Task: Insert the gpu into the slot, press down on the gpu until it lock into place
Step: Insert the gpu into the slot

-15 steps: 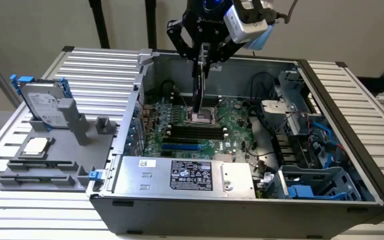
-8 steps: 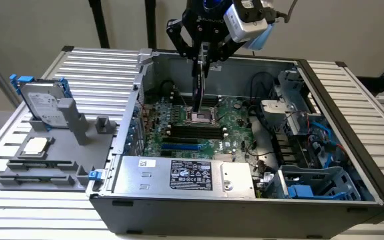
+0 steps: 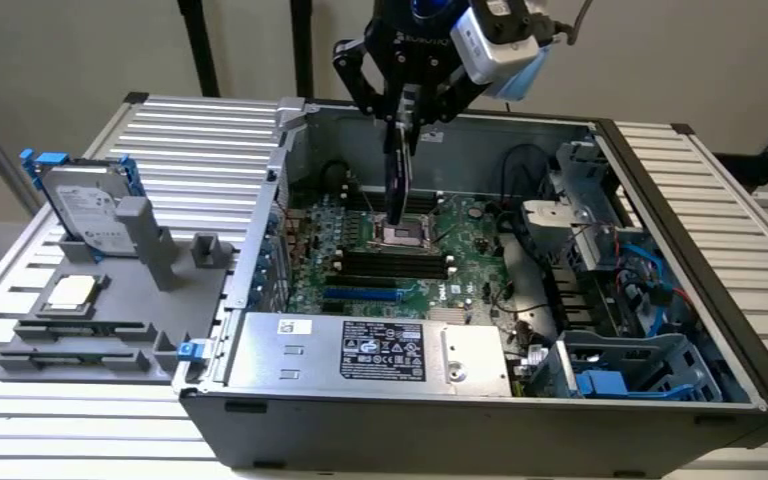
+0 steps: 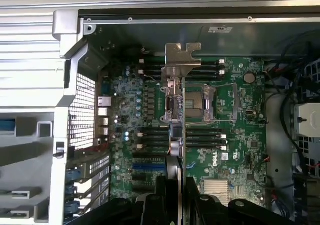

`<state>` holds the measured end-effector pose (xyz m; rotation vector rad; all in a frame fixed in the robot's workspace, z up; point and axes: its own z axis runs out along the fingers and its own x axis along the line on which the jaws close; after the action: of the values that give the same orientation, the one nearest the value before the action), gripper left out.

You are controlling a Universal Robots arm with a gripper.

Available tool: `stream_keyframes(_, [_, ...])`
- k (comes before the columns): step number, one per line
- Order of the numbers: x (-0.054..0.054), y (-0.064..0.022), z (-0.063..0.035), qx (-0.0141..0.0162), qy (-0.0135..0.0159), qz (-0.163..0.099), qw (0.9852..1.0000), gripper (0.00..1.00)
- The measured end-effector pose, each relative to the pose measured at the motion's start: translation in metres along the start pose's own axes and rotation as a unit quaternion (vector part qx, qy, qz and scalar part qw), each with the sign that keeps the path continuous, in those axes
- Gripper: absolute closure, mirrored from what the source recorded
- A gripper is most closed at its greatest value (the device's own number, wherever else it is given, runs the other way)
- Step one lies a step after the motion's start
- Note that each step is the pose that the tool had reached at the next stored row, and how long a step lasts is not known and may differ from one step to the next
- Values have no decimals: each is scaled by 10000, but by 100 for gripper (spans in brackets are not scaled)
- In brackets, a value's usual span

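Our claw (image 3: 408, 112) grips the gpu (image 3: 398, 175) between its fingers, and we hold the card on edge, hanging straight down over the motherboard (image 3: 471, 270). In the wrist view the claw (image 4: 173, 187) pinches the card's thin edge, and the gpu (image 4: 175, 105) runs away from us to its silver bracket. Its lower end hangs over the middle of the motherboard, by the socket (image 3: 402, 233); we cannot tell whether it touches. The slot (image 3: 361, 296) lies bare on the motherboard, beyond the memory slots (image 3: 391, 265) from the card and apart from it, near the power supply (image 3: 357, 350). Well off the motherboard, on the exterior view's left, a hard drive (image 3: 84, 205) stands in a grey holder (image 3: 117, 300) on the tabletop (image 3: 197, 140).
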<state>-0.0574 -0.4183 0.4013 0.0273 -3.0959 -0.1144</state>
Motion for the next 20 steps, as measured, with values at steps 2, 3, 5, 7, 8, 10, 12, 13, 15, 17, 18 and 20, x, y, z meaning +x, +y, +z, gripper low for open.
stream_keyframes(2, [0,0,0,7,13,-177,9998,74])
stream_keyframes(3, [0,0,0,11,20,-269,9996,74])
stream_keyframes(5, [0,0,0,19,34,-450,9990,74])
stream_keyframes(7, [0,0,0,27,47,-632,9980,74])
stream_keyframes(8, [0,0,0,31,54,-722,9974,74])
stream_keyframes(10, [0,0,0,39,67,-903,9959,74])
stream_keyframes(12, [0,0,1,46,80,-1084,9941,74])
stream_keyframes(13, [0,0,2,50,86,-1171,9931,74])
stream_keyframes(15, [0,0,7,58,97,-1356,9907,74])
stream_keyframes(17, [-1,-1,14,67,103,-1537,9880,74])
stream_keyframes(18, [-2,-1,18,72,103,-1627,9866,74])
stream_keyframes(20, [-2,-2,28,82,102,-1804,9835,74])
